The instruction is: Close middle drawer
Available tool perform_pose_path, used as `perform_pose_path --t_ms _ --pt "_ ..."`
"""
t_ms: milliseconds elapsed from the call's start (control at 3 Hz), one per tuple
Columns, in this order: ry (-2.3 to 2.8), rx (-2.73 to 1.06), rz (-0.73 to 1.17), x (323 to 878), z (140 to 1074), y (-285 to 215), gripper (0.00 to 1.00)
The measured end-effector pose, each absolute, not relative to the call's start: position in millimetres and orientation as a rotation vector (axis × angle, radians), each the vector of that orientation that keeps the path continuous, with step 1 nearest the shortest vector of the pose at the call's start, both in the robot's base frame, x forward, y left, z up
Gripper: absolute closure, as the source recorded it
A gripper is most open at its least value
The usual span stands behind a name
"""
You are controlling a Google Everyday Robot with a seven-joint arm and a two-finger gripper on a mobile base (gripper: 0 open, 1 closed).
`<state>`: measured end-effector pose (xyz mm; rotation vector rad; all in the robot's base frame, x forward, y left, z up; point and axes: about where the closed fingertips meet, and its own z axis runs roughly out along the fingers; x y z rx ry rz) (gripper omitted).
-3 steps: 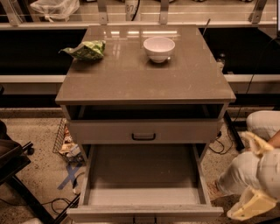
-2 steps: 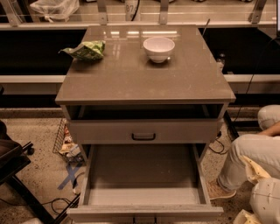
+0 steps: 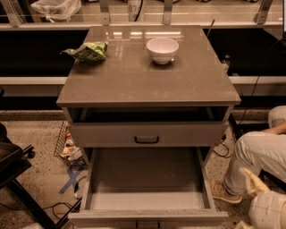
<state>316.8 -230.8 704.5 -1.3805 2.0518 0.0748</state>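
Camera view is showing the cabinet (image 3: 147, 78) standing on speckled floor (image 3: 38, 152), with a white bowl (image 3: 162, 49) and a green bag (image 3: 87, 51) sitting on top. The middle drawer (image 3: 145, 201) is hanging pulled out from the cabinet's front. The gripper (image 3: 253, 182) is hovering low to the right of the cabinet, clear of the drawer; its fingers are apart.

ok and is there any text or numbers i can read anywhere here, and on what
"87": pale tag at the top edge, cut off; reading uncertain.
Green bag on the cabinet top: print too blurred to read.
Middle drawer, pulled open: no markings.
Gripper at lower right, beside the drawer: no label seen.
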Motion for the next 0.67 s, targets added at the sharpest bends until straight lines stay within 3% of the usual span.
perform_pose_path --t_ms 667 --pt "2.048 -1.200 0.327 279.7 579.2 -211.3 0.00"
